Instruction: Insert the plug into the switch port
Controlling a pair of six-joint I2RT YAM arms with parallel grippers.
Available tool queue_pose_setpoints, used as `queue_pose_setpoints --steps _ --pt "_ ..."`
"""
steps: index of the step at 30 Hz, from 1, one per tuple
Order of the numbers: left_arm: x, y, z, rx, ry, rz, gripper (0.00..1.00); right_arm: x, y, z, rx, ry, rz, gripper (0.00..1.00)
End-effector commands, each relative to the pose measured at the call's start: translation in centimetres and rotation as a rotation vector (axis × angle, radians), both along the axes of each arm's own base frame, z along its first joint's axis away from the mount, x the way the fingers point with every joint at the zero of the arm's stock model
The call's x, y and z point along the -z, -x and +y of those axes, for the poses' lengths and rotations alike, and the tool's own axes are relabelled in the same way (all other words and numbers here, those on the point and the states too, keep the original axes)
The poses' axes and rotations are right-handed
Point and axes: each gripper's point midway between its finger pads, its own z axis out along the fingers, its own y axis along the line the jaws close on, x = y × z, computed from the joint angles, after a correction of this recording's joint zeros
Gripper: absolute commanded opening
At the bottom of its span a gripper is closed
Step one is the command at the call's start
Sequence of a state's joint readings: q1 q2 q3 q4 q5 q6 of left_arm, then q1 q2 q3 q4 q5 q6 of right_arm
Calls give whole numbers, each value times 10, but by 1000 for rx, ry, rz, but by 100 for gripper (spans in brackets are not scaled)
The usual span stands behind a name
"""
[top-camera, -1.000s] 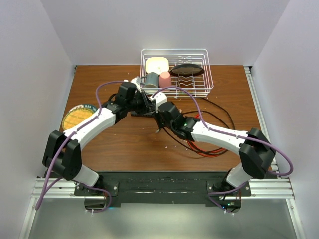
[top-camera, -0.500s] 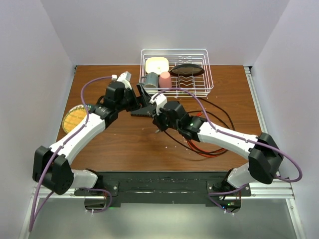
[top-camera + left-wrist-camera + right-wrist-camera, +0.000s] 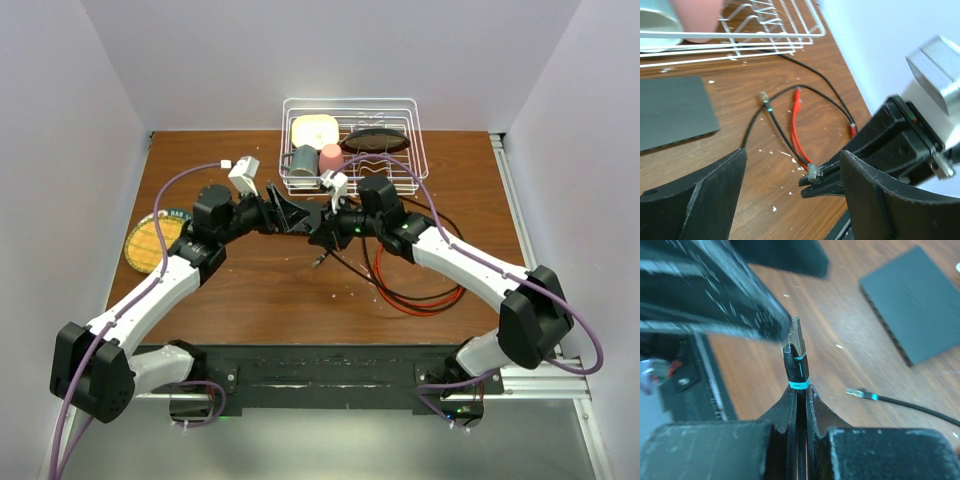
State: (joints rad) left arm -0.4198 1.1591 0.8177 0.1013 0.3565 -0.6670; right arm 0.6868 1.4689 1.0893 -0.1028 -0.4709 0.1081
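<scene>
My right gripper (image 3: pixel 799 390) pinches the plug (image 3: pixel 796 347), a silvery-tipped black boot with a teal band. My left gripper (image 3: pixel 792 157) gapes wide. Beyond lies the switch (image 3: pixel 914 305), a matte black slab on the wooden table (image 3: pixel 840 315), plain from both wrists, mostly hidden overhead.

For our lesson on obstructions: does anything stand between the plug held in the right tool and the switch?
Nothing visible does. In the right wrist view only bare tabletop separates the plug from the switch. The open left tool hangs beside the plug, not between.
</scene>
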Motion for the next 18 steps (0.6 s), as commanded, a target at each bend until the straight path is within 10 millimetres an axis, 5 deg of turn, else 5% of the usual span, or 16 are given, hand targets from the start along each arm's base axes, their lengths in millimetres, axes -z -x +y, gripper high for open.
queue_pose_setpoints --steps 1,6,14,18 --pt "-38 13 -11 114 72 -176 78 -35 6 20 -106 -111 -2 0" --pt "-28 7 -10 96 36 -140 69 -40 0 22 -85 -123 -9 0" --pt "-23 6 -15 120 31 -128 36 -46 -4 22 -59 -150 -3 0" --pt "-22 8 -21 154 37 -124 33 -49 -7 23 -40 -154 -11 0"
